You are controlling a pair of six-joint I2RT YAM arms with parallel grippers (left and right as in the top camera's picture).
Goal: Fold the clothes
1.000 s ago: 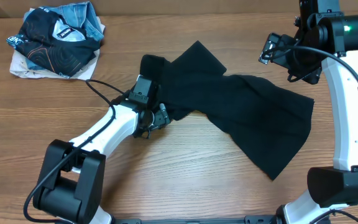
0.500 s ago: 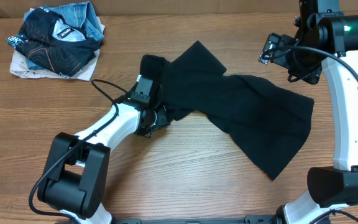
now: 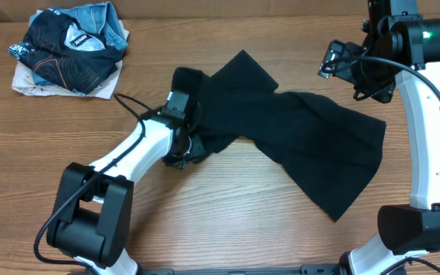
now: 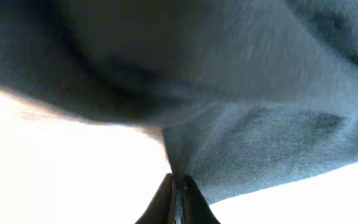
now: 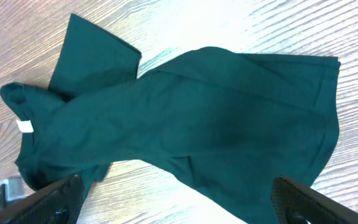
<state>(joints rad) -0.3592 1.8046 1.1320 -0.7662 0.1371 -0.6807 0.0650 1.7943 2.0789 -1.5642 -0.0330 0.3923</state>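
Now my left gripper is pinched shut on a fold at the left edge of the black shirt, which lies rumpled across the middle of the table. I judge a low, slow pull would spread the cloth instead of bunching it. My right gripper hangs with jaws wide apart near the far right edge. I see no containers, only a pile of other garments at the far left corner.

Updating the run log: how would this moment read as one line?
left gripper: shut on edge of black fabric shirt | right gripper: open, empty | shirt: rumpled, unfolded
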